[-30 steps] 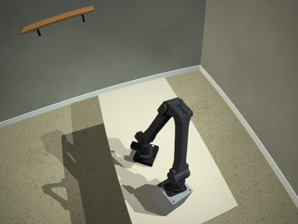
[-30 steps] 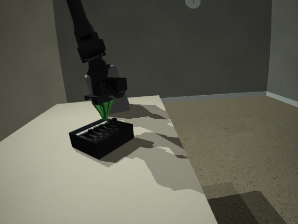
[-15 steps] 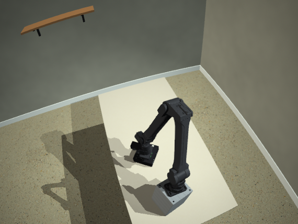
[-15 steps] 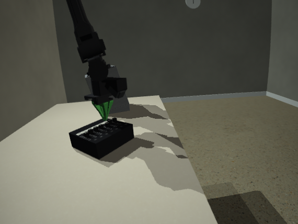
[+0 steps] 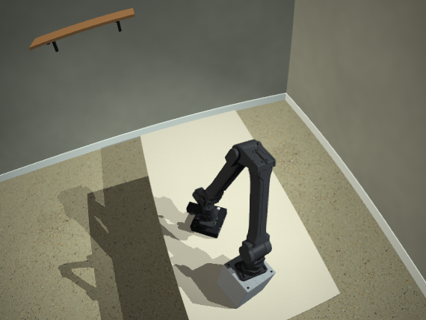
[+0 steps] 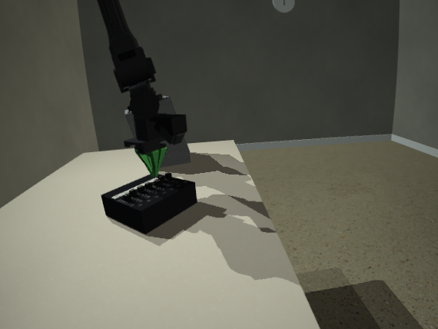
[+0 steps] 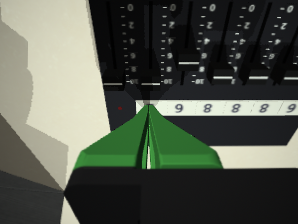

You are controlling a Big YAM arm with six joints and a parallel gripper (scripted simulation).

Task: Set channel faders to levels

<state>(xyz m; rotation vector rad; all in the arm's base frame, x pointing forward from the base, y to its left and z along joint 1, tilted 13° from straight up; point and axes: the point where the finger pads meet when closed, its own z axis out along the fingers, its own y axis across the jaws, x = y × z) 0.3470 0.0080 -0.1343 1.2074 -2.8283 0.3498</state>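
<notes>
Mixer (image 5: 221,223) (image 6: 169,209) (image 7: 200,92) on table (image 5: 299,277) (image 6: 96,269) (image 7: 55,30); gripper (image 5: 209,224) (image 6: 154,176) (image 7: 148,112), tips pressed together; wall shelf (image 5: 84,27), top view only; wall clock (image 6: 283,4), exterior only

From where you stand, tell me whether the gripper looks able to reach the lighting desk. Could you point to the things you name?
Probably yes: the gripper (image 6: 154,176) (image 7: 148,112) has its closed tips right over the lighting desk (image 6: 169,207) (image 7: 200,131), with nothing visible between them.
</notes>
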